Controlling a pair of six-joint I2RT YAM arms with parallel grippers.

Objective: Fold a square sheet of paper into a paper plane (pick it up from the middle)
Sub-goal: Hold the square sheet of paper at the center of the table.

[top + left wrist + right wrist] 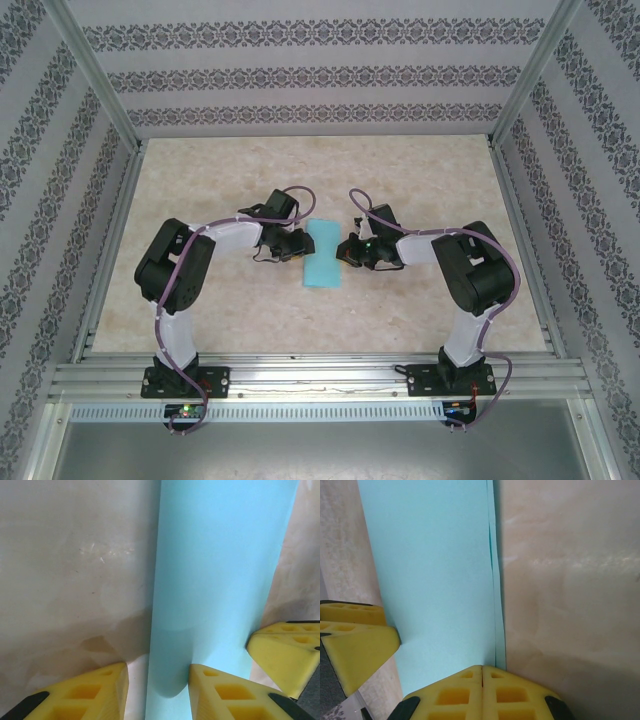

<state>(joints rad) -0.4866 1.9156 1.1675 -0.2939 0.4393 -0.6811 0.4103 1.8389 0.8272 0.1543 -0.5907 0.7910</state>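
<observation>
The square sheet of paper point(322, 253) lies folded into a narrow turquoise rectangle in the middle of the table. My left gripper point(298, 243) is at its left long edge. In the left wrist view that gripper point(157, 680) is open, and the paper point(220, 570) has its smooth folded edge running through the gap between the yellow fingers point(220, 690). My right gripper point(345, 250) is at the opposite long edge. Its yellow tips point(482, 670) are shut together and rest on the paper point(430, 570) beside the edge where two layers show slightly apart.
The beige marbled table point(250, 180) is boxed in by patterned walls and aluminium posts point(95, 70). A metal rail point(320, 375) carries both arm bases at the near edge. Each wrist view catches the other gripper's yellow finger point(290, 650) point(355, 640) across the paper.
</observation>
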